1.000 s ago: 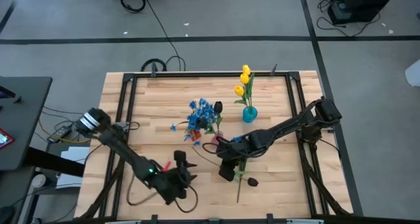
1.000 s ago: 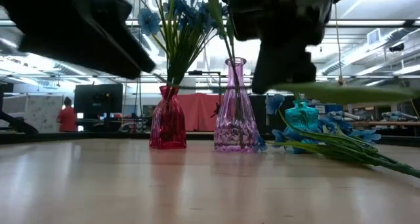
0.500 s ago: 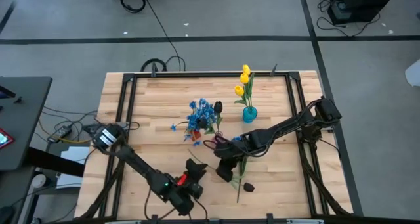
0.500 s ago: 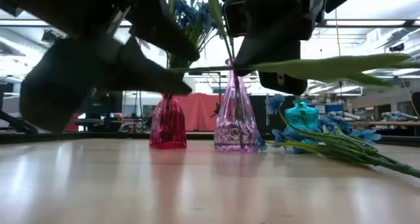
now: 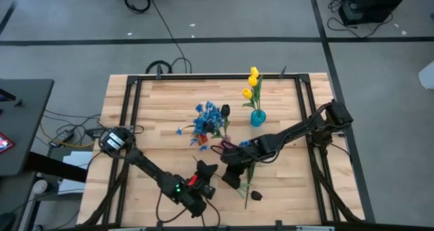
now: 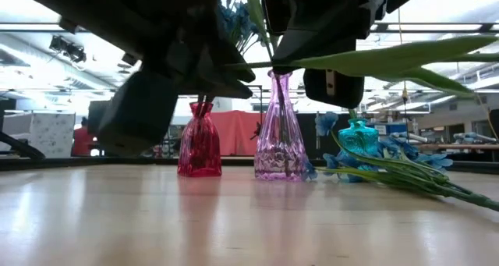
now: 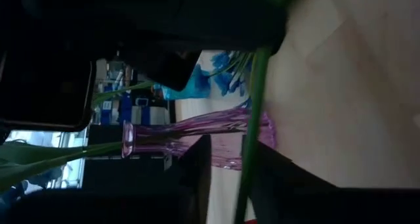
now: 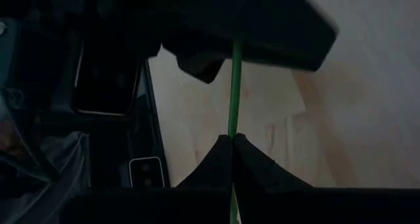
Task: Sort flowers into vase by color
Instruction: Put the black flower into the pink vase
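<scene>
A dark tulip [image 5: 256,195] on a long green stem [image 8: 233,86] is held in the air near the table's front edge, with my right gripper [image 5: 236,178] shut on the stem. My left gripper [image 5: 207,169] has come in from the left. Its fingers are open on either side of the same stem [image 7: 252,106], which runs close beside one finger; I cannot tell whether it touches. Yellow tulips [image 5: 252,82] stand in a teal vase [image 5: 258,117]. Blue blossoms [image 5: 209,117] stand in a red vase [image 6: 199,141]. A purple vase [image 6: 279,133] holds one stem. My right gripper pinches the tulip's green stem [image 8: 232,129] between its two fingertips, which lie across it. The flower is lifted clear of the table. Its long leaf [image 6: 390,59] stretches out roughly level in the low view, and the dark bud hangs toward the near edge.
More blue blossoms on green stems [image 6: 405,172] lie on the table beside the teal vase. A few of the red vase's blue blossoms hang out to its left. A black frame [image 5: 129,122] borders the wooden tabletop. The two arms are close together at the front middle.
My left gripper has moved along the near edge toward the right gripper and rolled about its own axis, coming around the stem. The right gripper has tipped in place, and the flower's leaf has swung upward while the bud has shifted toward the near edge.
</scene>
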Robot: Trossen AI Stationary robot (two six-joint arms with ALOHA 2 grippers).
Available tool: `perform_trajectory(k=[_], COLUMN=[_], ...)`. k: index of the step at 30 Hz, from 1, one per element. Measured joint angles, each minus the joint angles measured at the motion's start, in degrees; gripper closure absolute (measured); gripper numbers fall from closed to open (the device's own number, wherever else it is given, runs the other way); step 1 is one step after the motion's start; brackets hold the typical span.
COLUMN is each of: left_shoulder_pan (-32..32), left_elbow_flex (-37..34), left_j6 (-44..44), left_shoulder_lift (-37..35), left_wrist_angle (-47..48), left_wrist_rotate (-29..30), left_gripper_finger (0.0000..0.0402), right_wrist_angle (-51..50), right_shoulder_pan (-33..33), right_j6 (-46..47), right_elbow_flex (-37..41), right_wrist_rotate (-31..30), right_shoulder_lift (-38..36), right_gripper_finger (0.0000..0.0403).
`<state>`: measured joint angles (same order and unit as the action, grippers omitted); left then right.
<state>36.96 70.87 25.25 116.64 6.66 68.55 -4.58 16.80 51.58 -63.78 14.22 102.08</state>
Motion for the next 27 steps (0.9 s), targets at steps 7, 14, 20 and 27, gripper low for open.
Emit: perform_trajectory(k=[7, 14, 20, 27], left_shoulder_pan=[0.16, 0.21, 0.21, 0.21], left_elbow_flex=[-0.02, -0.04, -0.04, -0.09], left_j6=[-0.14, -0.20, -1.12, -3.51], left_shoulder_lift=[-0.02, -0.02, -0.02, -0.02], left_wrist_angle=[-1.02, -1.07, -1.08, -1.07], left_wrist_rotate=[-2.65, -3.73, -3.91, -8.25], left_gripper_finger=[0.0383, 0.0392, 0.0398, 0.0395], right_wrist_angle=[-0.23, -0.16, -0.21, -0.73], right_shoulder_pan=[0.00, -0.15, -0.59, -2.66], right_j6=[-1.12, -1.80, -1.44, -2.05], right_elbow_flex=[-0.03, -0.03, -0.03, 0.01], right_wrist_rotate=[-0.41, -2.46, -0.17, 1.58], right_shoulder_lift=[0.00, 0.00, -0.04, -6.40], right_gripper_finger=[0.0382, 0.0335, 0.0271, 0.0213])
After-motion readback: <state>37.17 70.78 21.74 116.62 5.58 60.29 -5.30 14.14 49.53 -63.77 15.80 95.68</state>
